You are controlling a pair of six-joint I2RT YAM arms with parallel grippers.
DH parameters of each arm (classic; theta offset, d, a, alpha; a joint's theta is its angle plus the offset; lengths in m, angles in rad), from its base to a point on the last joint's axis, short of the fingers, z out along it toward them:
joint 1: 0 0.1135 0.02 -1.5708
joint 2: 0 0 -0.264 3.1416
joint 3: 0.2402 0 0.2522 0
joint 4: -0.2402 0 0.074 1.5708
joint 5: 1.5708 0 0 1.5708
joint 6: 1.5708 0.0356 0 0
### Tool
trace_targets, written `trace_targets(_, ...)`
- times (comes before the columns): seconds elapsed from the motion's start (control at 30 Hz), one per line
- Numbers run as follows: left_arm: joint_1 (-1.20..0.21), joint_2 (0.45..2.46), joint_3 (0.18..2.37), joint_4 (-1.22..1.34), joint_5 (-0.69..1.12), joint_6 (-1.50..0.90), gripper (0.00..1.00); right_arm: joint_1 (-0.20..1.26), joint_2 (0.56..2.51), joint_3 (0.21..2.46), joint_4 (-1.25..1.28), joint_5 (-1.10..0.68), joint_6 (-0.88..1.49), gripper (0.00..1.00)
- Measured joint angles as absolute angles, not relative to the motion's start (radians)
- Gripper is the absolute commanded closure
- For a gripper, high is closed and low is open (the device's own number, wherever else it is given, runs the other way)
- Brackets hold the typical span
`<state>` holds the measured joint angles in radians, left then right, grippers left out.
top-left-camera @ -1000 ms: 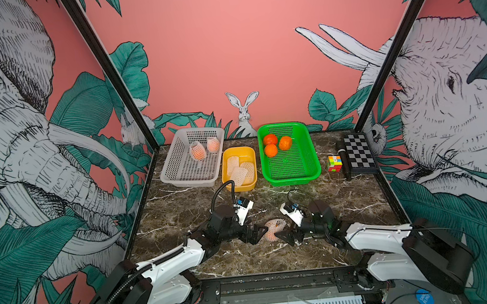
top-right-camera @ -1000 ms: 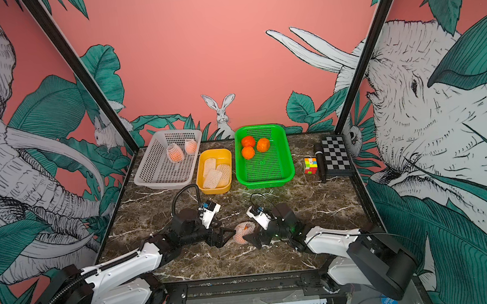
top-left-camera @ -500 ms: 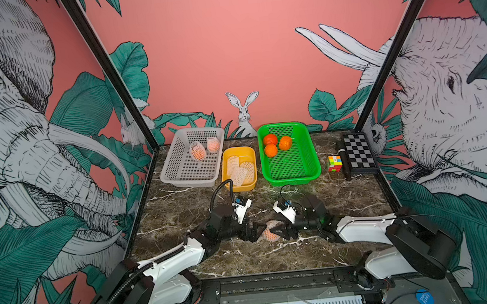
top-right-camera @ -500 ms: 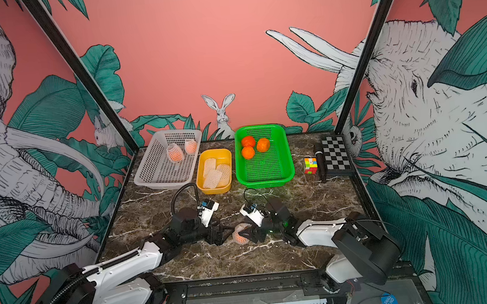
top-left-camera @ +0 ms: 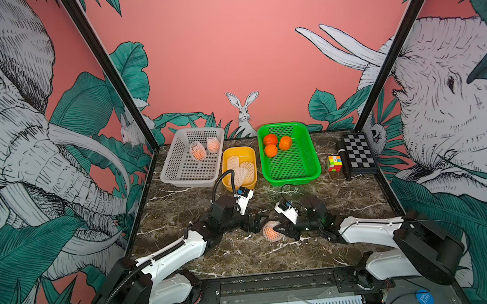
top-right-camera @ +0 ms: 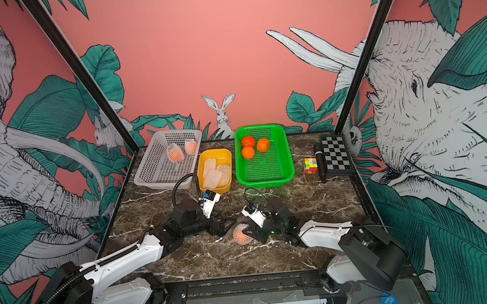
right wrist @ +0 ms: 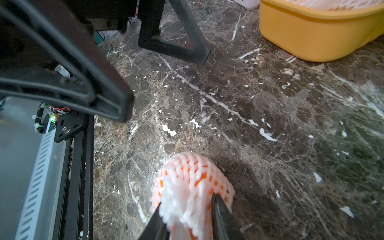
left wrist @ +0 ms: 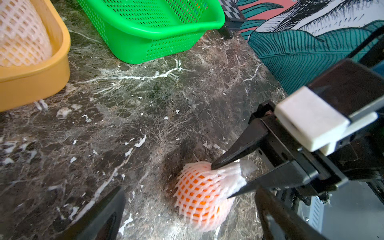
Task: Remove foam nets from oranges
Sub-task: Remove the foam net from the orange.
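**Work surface.** The table [top-left-camera: 347,197] is dark brown marble with white veins and flecks.

**Enclosure.** A pink back wall [top-left-camera: 226,54] with a painted rabbit stands at 12 o'clock. Side walls [top-left-camera: 22,149] printed with an elephant, a rhino and green leaves stand at 9 and 3 o'clock. Black frame posts [top-left-camera: 106,71] rise at the rear corners.

**Rear row, 11 to 1 o'clock.**
- White basket [top-left-camera: 172,153], holding two netted oranges [top-left-camera: 198,151].
- Yellow tub [top-left-camera: 237,151], holding empty nets [top-left-camera: 241,171].
- Green basket [top-left-camera: 296,178], holding three bare oranges [top-left-camera: 270,140].
- Puzzle cube [top-left-camera: 334,163] and checkerboard [top-left-camera: 359,153], at 2 o'clock.

**Task item.** One netted orange [left wrist: 197,195] rests on the marble near centre, toward 6 o'clock.
- The right gripper [left wrist: 223,180], at the fruit's 3 o'clock, has its jaws pinching the bunched loose end of the foam net [right wrist: 182,187].
- The left gripper [top-left-camera: 257,222], at the fruit's 10 o'clock, has its jaws spread wide and is not touching the fruit.
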<state>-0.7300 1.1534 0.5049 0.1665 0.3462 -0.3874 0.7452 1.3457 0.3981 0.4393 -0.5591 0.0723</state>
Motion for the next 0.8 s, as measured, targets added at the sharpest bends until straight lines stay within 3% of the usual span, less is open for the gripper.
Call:
trace_targets(0.47,-0.646,1.124,0.505,0.115,0.363,-0.387,0.01,0.745,1.335,0.422,0.414,-0.559,0.140,0.91)
trace_targets(0.8,-0.638,1.087,0.544,0.045,0.384,-0.339,0.02,0.745,1.220,0.434,0.319,-0.553,0.150,0.92)
